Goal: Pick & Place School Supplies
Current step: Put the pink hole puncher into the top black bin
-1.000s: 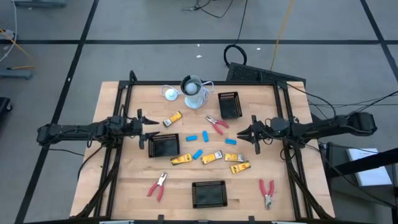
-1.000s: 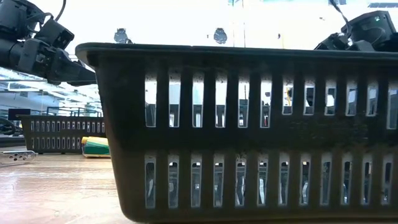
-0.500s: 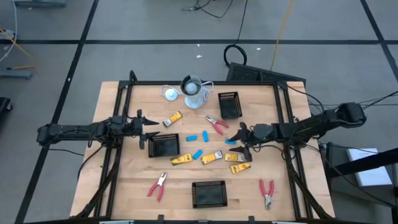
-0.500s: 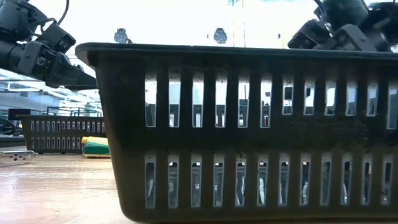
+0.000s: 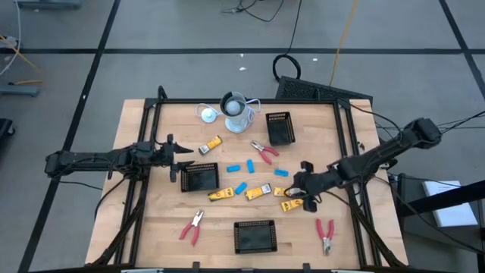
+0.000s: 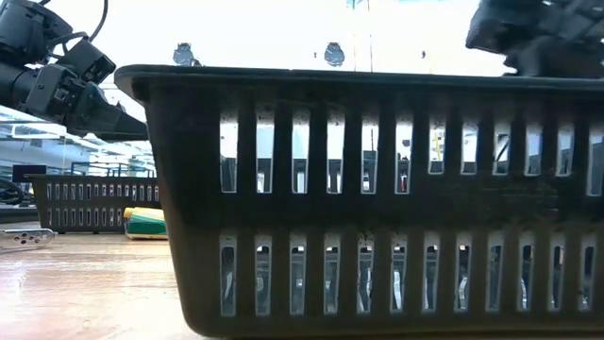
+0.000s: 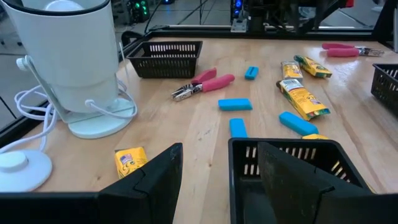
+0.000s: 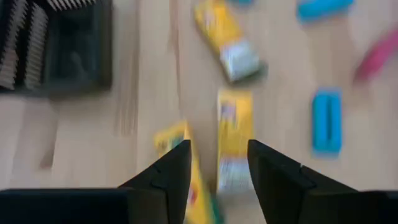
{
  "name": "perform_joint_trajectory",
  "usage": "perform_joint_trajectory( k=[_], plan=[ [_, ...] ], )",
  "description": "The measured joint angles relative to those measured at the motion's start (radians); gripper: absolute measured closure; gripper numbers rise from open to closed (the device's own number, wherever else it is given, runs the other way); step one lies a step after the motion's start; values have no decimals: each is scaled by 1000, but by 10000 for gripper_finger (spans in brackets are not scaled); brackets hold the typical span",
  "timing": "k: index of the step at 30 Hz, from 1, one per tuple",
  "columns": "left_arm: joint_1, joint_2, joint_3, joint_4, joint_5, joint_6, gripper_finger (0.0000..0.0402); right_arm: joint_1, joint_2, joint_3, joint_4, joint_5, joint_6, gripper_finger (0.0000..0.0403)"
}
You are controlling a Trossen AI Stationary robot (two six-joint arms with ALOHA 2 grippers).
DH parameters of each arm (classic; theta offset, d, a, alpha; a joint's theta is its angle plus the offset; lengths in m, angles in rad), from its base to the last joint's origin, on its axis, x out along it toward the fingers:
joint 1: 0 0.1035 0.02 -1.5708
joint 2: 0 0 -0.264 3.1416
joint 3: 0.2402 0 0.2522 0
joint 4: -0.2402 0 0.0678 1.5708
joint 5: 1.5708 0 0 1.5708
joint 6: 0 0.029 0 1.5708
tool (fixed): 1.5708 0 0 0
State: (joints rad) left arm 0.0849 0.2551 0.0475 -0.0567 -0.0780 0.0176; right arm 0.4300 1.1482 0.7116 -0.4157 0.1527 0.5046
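Observation:
School supplies lie scattered on the wooden table: red-handled pliers [image 5: 264, 152], yellow-and-black pieces [image 5: 258, 192] and light-blue pieces [image 5: 240, 187]. My right gripper [image 5: 305, 196] hovers open, tipped downward, over two yellow pieces [image 5: 292, 203] right of the middle. In the right wrist view one yellow piece [image 8: 233, 134] lies just beyond the gap between the fingers [image 8: 165, 174], untouched. My left gripper [image 5: 176, 158] waits open at the table's left, beside a black mesh tray [image 5: 201, 177]. Its fingers [image 7: 155, 180] stand above that tray's corner [image 7: 239, 146].
Two more black trays stand at the far right [image 5: 280, 127] and near the front edge [image 5: 254, 235]. A pale cup [image 5: 237, 112] and a white disc [image 5: 208, 114] sit at the back. More pliers lie at the near left [image 5: 192, 226] and near right [image 5: 326, 235].
My right gripper has swung from the table's right side toward the near edge. It has tipped from nearly level to pointing steeply down, and now hangs over the yellow pieces. Nothing on the table has moved.

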Motion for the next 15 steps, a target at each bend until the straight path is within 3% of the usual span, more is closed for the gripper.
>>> perform_joint_trajectory(
  k=[15],
  plan=[
    [0,0,0,7,-1,7,190,249,4,1,-94,-192,620,261]
  ],
)
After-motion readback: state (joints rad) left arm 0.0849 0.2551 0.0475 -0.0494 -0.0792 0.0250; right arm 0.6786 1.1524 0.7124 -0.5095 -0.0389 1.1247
